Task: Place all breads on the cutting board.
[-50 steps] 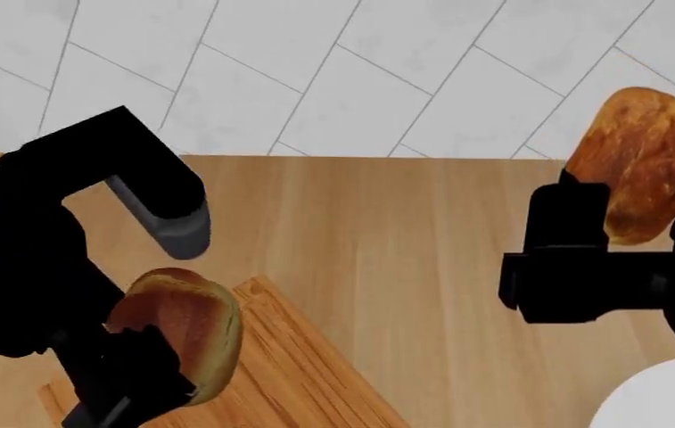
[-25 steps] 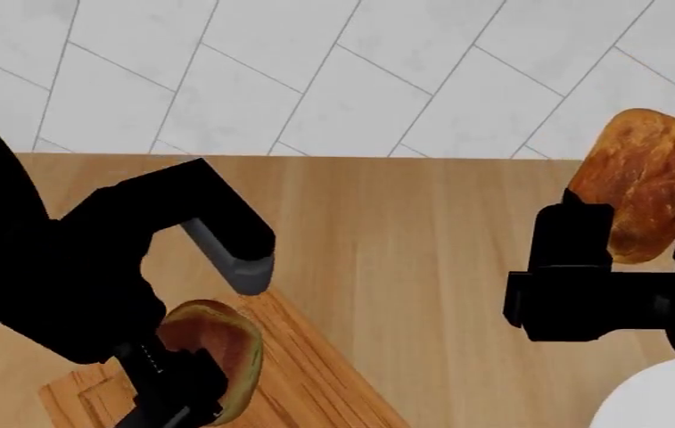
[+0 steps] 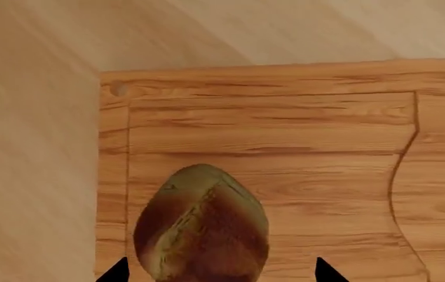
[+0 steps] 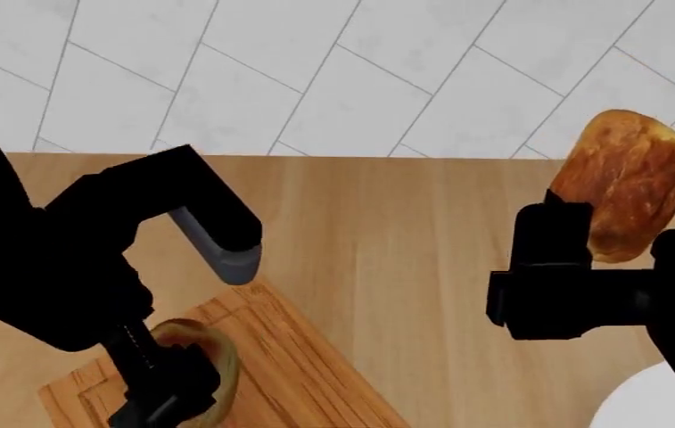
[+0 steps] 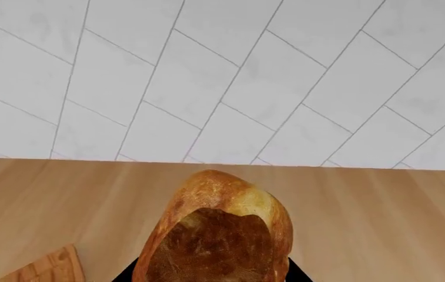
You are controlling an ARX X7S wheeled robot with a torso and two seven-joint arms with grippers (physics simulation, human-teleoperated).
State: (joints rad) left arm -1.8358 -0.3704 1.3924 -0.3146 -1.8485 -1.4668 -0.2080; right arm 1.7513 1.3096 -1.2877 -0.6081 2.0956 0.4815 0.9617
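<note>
My left arm hid most of the oval loaf (image 4: pixel 216 361) at the head view's lower left. The cutting board (image 4: pixel 301 374) ran off the bottom edge. My right gripper (image 5: pixel 210 276) barely showed beneath the golden loaf (image 5: pixel 220 235).

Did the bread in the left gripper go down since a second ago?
Yes. In the head view the left gripper has carried its bread down and slightly right, lower over the cutting board, whose corner hasn't shifted.
</note>
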